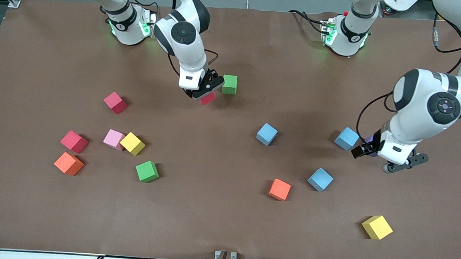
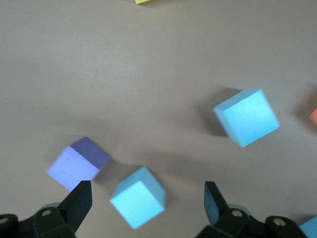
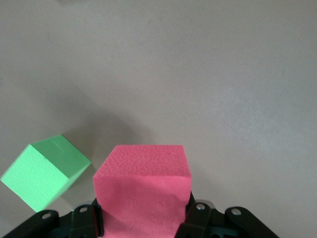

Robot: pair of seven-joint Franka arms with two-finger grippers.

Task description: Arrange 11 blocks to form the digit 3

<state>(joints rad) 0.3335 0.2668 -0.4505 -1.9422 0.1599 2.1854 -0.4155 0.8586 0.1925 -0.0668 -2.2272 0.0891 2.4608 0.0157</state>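
right gripper [image 1: 205, 92]: fingers clamped on red block [image 1: 208, 98], over table [image 1: 224, 225] toward the robots' edge, beside green block [image 1: 229, 84] | left gripper [image 1: 388, 161]: fingers apart, above purple block [image 2: 79, 162], beside light blue block [image 1: 347, 138]

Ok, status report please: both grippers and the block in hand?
Right gripper shut on red block, beside green block. Left gripper open over light blue block. Nothing in the way.

High front camera faces both arms; 2 wrist cameras look down close at table [image 1: 224, 225].
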